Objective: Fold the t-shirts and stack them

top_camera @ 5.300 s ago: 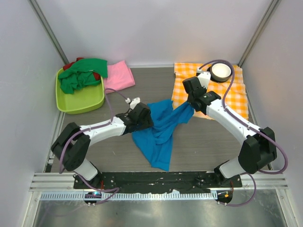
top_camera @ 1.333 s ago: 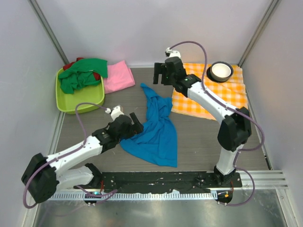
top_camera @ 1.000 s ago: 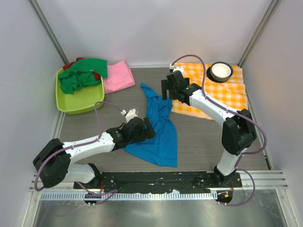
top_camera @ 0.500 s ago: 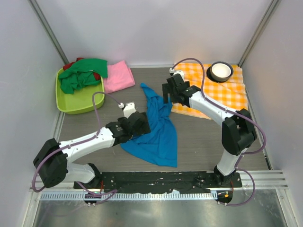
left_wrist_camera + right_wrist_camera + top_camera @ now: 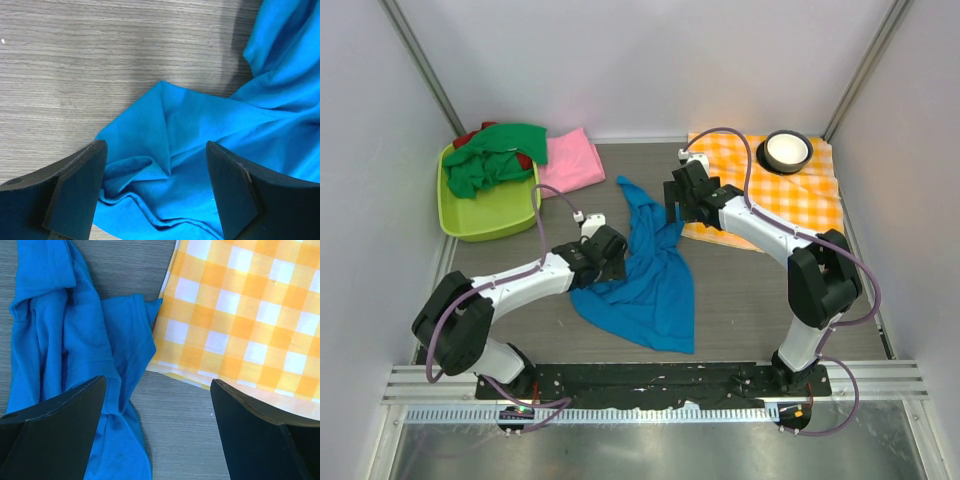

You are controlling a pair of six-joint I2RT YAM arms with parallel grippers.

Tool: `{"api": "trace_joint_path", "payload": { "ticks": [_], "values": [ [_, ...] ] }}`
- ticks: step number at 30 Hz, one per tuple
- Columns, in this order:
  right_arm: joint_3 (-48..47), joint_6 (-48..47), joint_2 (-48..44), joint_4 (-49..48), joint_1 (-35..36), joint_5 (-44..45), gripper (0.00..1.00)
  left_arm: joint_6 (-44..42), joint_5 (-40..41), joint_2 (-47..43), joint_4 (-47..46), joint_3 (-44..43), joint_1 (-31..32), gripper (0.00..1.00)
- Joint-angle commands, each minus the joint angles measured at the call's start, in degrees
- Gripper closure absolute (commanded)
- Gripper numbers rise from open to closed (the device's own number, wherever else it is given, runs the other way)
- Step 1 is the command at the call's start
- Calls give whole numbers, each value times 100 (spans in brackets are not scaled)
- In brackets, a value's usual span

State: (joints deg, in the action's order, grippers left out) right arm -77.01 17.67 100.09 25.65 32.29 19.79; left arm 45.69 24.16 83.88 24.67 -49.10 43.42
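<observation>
Left wrist: left tool open, empty, over blue t-shirt edge; right wrist: right tool likewise, beside checked cloth edge.

On my feed the blue t-shirt is a bright, plain blue all over. The pink t-shirt is a plain soft pink. The green t-shirt and the red t-shirt are plain too, in a lime-green tub. I see an orange-and-white checked cloth and a black bowl that is white inside. The tabletop is grey-brown wood grain. The left tool and right tool are black, and the cable is purple.
</observation>
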Motion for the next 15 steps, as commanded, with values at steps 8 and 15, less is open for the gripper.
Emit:
{"api": "trace_joint_path", "payload": {
  "ticks": [8, 15],
  "values": [
    [-51, 70, -113, -192, 31, 25, 11, -175, -447, -248, -138, 111, -44, 32],
    [-68, 105, -95, -139, 23, 7, 11, -140, -413, -714, 56, 392, -62, 32]
  ]
}}
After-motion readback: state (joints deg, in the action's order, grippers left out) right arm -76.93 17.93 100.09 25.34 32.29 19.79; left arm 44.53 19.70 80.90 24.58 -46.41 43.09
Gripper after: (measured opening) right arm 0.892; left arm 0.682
